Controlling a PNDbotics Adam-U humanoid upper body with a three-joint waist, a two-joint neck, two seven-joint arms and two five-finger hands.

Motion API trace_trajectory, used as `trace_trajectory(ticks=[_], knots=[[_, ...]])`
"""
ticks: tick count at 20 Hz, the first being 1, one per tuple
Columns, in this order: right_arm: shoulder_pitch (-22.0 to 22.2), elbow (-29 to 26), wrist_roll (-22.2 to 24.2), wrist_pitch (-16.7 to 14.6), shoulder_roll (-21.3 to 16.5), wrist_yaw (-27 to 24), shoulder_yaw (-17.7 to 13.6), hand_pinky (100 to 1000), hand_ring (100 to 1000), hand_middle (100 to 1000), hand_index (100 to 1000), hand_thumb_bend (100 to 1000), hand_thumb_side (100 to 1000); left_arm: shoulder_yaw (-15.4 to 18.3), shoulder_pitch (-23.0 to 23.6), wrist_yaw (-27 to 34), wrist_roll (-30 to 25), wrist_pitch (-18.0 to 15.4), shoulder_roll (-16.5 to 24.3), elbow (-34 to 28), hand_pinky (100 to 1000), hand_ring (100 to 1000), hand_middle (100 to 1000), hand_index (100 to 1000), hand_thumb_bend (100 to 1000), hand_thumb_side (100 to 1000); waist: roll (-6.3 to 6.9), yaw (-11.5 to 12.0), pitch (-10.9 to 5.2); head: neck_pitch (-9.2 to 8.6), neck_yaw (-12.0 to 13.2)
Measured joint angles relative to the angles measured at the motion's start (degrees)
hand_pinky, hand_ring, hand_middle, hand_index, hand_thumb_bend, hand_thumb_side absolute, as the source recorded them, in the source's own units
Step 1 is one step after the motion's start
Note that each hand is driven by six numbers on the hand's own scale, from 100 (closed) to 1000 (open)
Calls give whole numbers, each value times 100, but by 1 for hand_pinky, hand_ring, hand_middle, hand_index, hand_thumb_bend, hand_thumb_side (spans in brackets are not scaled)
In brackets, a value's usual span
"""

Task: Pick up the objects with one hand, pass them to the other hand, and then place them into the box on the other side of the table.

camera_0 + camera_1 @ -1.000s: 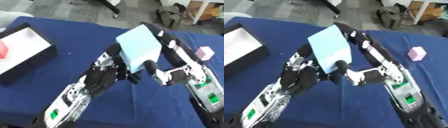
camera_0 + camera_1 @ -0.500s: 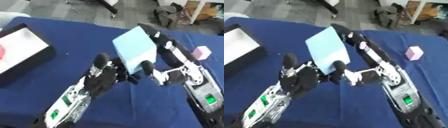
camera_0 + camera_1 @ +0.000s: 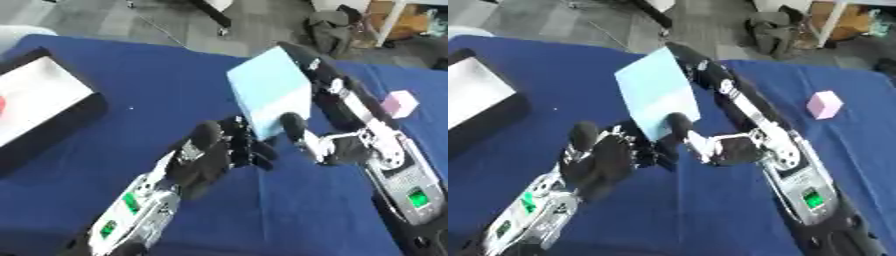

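Observation:
A light blue block (image 3: 271,95) is held up above the blue table (image 3: 157,85), tilted, with my right hand (image 3: 348,148) shut on it. Its thumb presses the near face and its fingers (image 3: 337,87) run up the far side. My left hand (image 3: 208,159) sits just below and left of the block, thumb up, fingers loosely bent towards the block's lower corner and holding nothing. A small pink cube (image 3: 824,104) lies on the table at the right. The black box (image 3: 48,107) with a white inside stands at the left edge, with something red at its left rim.
Past the table's far edge are a grey floor, chair legs and a dark bag (image 3: 332,25). Bare blue cloth lies between the box and my arms.
My left hand has barely moved and is still just below and left of the block. The right hand still holds the block at about the same place.

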Motion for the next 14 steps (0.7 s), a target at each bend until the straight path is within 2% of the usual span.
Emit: trace_trajectory(ticks=[9, 14], knots=[[37, 0, 45, -442, -22, 403, 37, 831, 788, 484, 969, 100, 470, -111, -327, 146, 78, 264, 47, -41, 681, 648, 618, 839, 1000, 656, 5, -12, -1, 0, -96], [53, -1, -78, -628, -62, 645, 45, 837, 788, 482, 966, 100, 470, -161, -454, 231, 101, 458, 143, -183, 679, 647, 616, 838, 1000, 657, 5, 1, -4, 0, -154]])
